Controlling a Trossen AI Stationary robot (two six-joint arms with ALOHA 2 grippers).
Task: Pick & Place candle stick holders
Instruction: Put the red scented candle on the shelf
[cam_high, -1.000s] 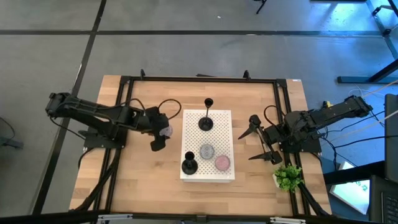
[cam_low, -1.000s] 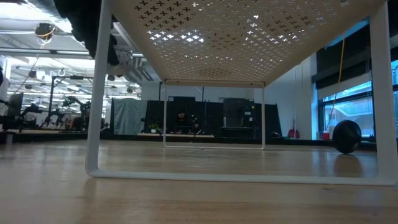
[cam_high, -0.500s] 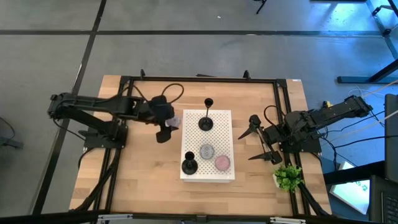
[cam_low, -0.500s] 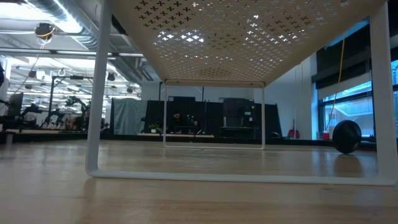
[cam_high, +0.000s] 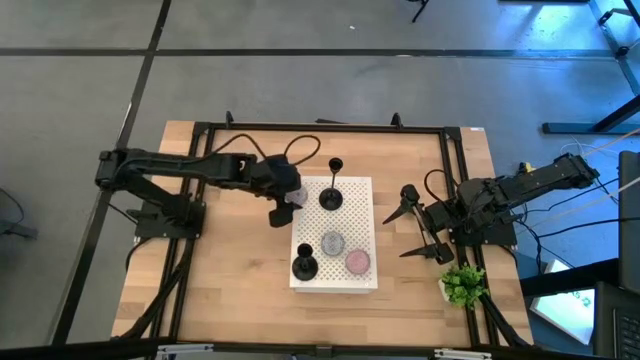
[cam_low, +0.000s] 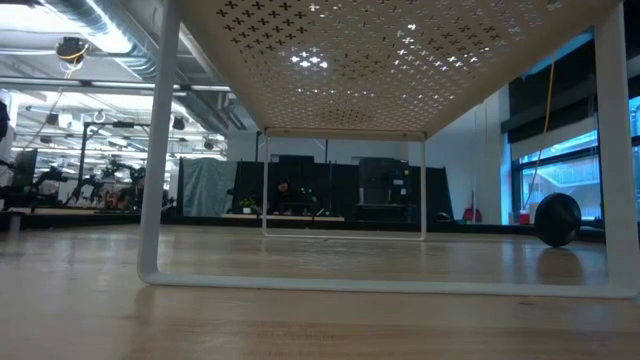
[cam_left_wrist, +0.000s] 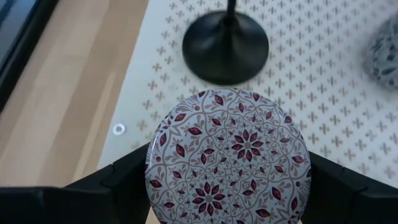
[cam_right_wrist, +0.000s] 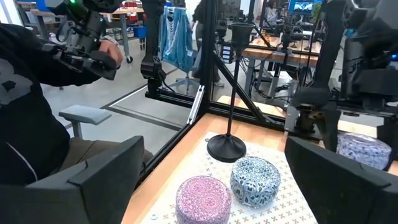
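In the high view a pale wooden table (cam_high: 230, 280) with a black frame carries a white perforated rack (cam_high: 355, 186) at its middle. Two candle stick holders show on the rack: a slim one (cam_high: 332, 190) with round flat base, thin stem and small cup near the top edge of the rack, and a second one (cam_high: 304, 265) at its lower left corner, seen from above as a dark round shape. A third cannot be made out. Beside the second sit a grey patterned tin (cam_high: 333, 243) and a pink tin (cam_high: 357, 261), both round.

The left gripper (cam_high: 285, 201) hangs at the rack's upper left corner, its jaws closed on a round tin (cam_left_wrist: 227, 157) with a red floral lid that hides the gap between them; the slim holder's glossy base (cam_left_wrist: 225, 46) lies just beyond, its stem cut off.

The right gripper (cam_high: 420, 226) waits at the right of the rack, jaws spread wide and holding nothing. A green plant (cam_high: 461, 285) stands below it. In the right wrist view a person (cam_right_wrist: 37, 93) sits beyond the table, partly cut off.
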